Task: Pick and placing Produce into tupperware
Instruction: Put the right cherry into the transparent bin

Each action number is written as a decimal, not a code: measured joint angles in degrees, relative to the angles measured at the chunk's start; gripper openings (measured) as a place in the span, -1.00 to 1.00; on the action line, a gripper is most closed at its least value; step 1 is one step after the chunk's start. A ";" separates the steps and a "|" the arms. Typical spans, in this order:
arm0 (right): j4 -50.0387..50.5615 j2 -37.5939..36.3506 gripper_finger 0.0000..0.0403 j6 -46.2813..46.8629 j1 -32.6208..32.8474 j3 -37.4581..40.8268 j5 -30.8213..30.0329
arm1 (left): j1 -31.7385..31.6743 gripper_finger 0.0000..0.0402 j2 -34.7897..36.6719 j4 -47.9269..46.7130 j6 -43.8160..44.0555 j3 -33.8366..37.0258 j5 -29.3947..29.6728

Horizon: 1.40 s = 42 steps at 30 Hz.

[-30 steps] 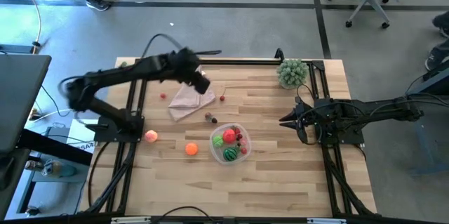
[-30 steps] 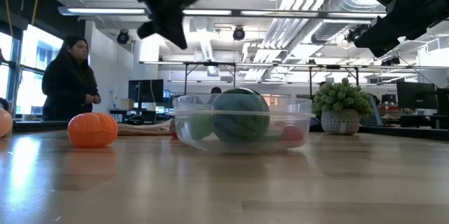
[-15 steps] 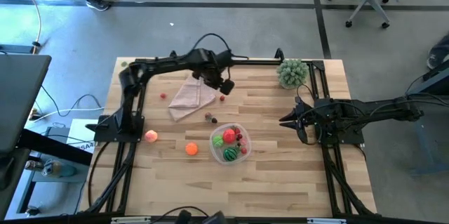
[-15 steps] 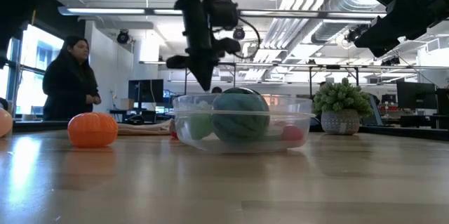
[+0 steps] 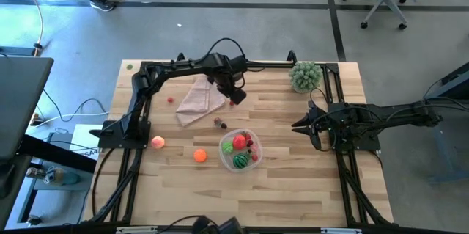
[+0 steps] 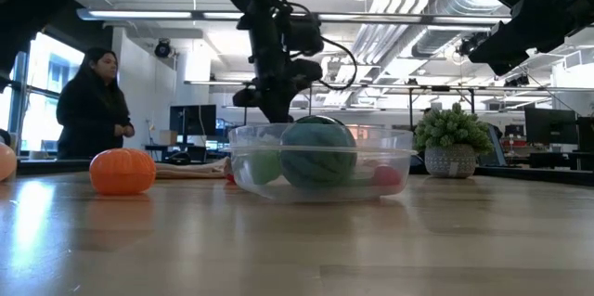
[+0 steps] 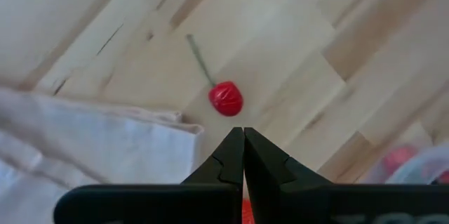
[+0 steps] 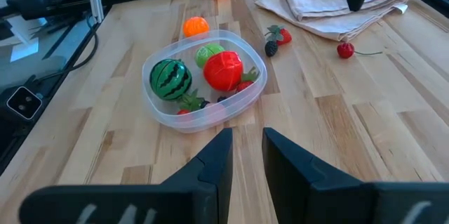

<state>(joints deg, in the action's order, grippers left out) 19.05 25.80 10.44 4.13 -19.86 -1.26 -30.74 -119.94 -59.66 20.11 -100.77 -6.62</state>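
step: left gripper, fingers together, is hovering over cherry beside cloth
next: opening before descending
right gripper: waiting, slightly apart, empty

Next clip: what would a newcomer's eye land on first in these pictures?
Probably the left claw, shut and empty, poised over a small red cherry on the wood beside the folded pink cloth. Next, the clear tupperware near mid-table, already holding a striped melon, a red apple and a green one, with an orange and a pink peach lying loose outside it.
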 joint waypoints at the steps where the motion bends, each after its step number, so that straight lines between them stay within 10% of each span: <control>1: 0.00 0.00 -0.66 0.00 -0.01 0.00 0.00 | 0.00 -0.99 0.02 0.12 -1.83 0.00 -0.33; 16: 0.00 0.00 -0.66 0.00 0.01 0.00 0.00 | 0.02 -0.29 0.02 0.04 -37.77 0.00 -0.23; 42: 0.02 0.02 -0.66 0.00 -0.01 -0.02 0.00 | 2.37 -0.42 -5.70 -0.30 -75.45 0.02 8.88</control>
<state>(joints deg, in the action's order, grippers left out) 19.07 25.82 10.44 4.12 -19.88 -1.26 -28.37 -125.64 -59.96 -55.34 -100.75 2.26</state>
